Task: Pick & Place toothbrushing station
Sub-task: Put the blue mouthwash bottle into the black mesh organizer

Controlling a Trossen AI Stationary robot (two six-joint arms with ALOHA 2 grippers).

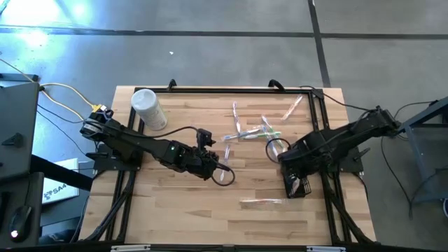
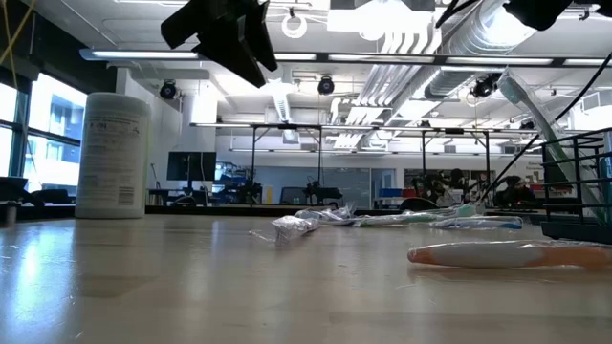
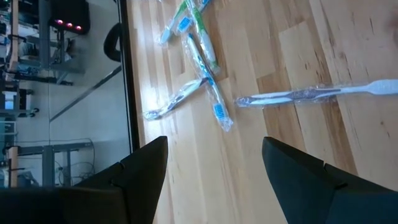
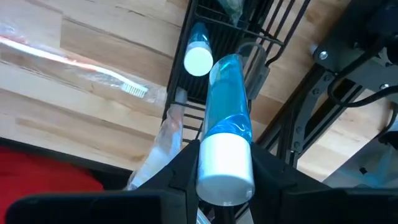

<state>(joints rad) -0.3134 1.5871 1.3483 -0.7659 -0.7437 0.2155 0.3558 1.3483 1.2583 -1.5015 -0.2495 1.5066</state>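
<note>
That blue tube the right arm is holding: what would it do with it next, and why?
Probably lower it a little and let go. The right end effector grips the blue tube right over the black wire holder, where another tube already stands, so it looks lined up for dropping in.

the high view looks straight down on the whole table [image 1: 210, 210]. the low view sits at tabletop height, facing level across it into the room. each wrist view looks closely down at the wood. the white canister [image 1: 148, 109] shows in both the high and low views.
</note>
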